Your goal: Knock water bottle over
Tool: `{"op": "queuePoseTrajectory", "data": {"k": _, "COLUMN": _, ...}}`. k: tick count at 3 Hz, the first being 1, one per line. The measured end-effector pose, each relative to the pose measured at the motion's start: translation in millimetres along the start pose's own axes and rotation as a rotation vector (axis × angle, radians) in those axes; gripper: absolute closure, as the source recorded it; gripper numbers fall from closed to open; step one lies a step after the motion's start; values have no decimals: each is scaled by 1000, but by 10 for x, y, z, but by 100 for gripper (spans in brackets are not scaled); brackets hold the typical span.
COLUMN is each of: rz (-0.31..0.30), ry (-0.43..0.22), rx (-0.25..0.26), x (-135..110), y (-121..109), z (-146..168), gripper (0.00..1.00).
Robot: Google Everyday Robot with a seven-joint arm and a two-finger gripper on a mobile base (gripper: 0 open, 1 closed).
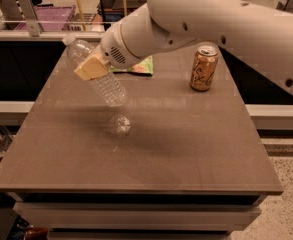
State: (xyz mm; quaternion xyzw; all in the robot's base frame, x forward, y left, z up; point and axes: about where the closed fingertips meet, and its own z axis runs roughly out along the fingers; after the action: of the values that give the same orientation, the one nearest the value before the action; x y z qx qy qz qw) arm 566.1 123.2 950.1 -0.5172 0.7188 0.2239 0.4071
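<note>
The water bottle (102, 79) is a clear ribbed plastic bottle with a white cap. It is tilted, cap up and to the far left, base down and to the right, and the base seems to hang just above the brown table (186, 149). A bright glint lies on the table under it. My gripper (89, 66) reaches in from the right on the white arm. One tan finger pad (92, 69) lies across the front of the bottle's upper half; the other finger is hidden behind the bottle. The gripper looks shut on the bottle.
An orange-gold drink can (204, 68) stands upright at the back right of the table. A green packet (138, 66) lies at the back, partly under the arm. A dark counter with a purple bin (51, 16) runs behind the table.
</note>
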Motion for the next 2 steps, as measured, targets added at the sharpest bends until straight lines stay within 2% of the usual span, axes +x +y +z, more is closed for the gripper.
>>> {"op": "queuePoseTrajectory", "data": {"k": 2, "rz": -13, "ry": 230, "rx": 46, "x": 2, "y": -4, "z": -258, "gripper": 100}}
